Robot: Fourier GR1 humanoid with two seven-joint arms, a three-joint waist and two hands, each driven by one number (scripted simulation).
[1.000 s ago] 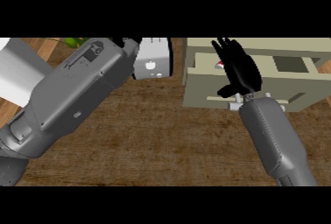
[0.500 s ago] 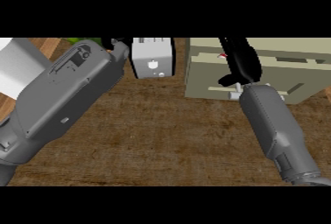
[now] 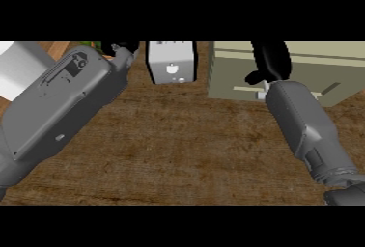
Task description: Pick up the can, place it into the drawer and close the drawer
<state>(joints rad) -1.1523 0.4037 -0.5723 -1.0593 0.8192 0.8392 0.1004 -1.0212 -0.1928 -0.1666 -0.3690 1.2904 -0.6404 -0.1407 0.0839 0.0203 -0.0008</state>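
Beige drawer [image 3: 299, 72] sits at one o'clock; your right hand [image 3: 271, 60] has pushed farther over it. Can isn't visible. You can't tell either hand's fingers, left hand [image 3: 118, 48] included.

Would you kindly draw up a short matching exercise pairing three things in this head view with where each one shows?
Things:
1. right hand
2. drawer unit
3. white box-shaped appliance

Places:
a. top centre, between the two forearms
b. over the beige cabinet's top, at the upper edge
c. upper right corner of the counter

Pairs: 1-b, 2-c, 3-a
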